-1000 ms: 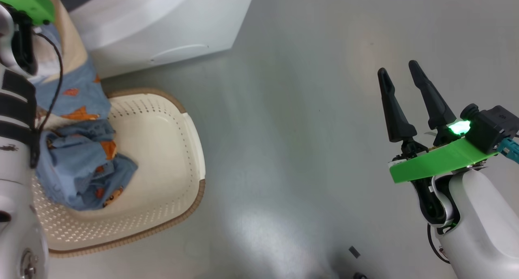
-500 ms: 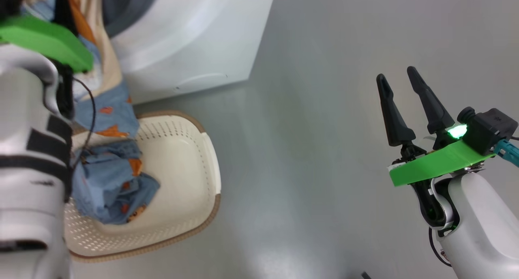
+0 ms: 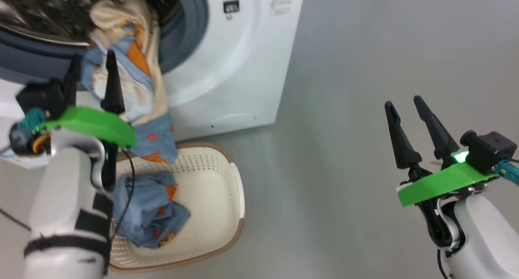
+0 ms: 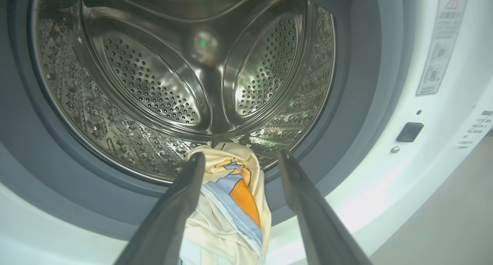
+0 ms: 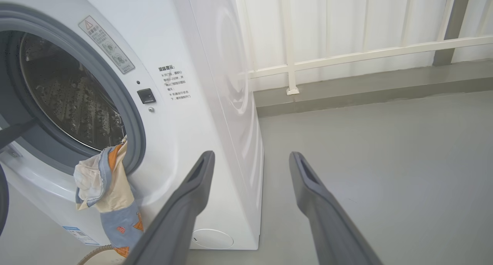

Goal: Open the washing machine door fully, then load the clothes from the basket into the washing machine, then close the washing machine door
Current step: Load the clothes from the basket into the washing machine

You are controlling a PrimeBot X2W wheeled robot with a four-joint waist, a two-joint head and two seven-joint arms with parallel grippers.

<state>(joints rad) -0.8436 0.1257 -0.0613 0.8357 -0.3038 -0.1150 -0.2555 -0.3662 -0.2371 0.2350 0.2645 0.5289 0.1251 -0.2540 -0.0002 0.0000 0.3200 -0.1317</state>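
The clothes (image 3: 138, 80) are draped over the washing machine (image 3: 243, 68) gasket (image 4: 358, 103) inside the spread left hand (image 4: 240, 156); the right hand (image 3: 403, 101) is held open; railing (image 5: 346, 57) is seen from right wrist.

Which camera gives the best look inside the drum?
The left wrist view: it looks straight into the drum, perforated wall and paddles sharp. The head view catches a blurred edge; the right wrist view sees it obliquely.

- Bright, even light; soft sheen on the floor (image 3: 344, 108) in head view.
- Head view upper left smeared by motion blur, over the drum (image 3: 40, 7).
- Left wrist view: glints on steel, edges bowed by wide lens.
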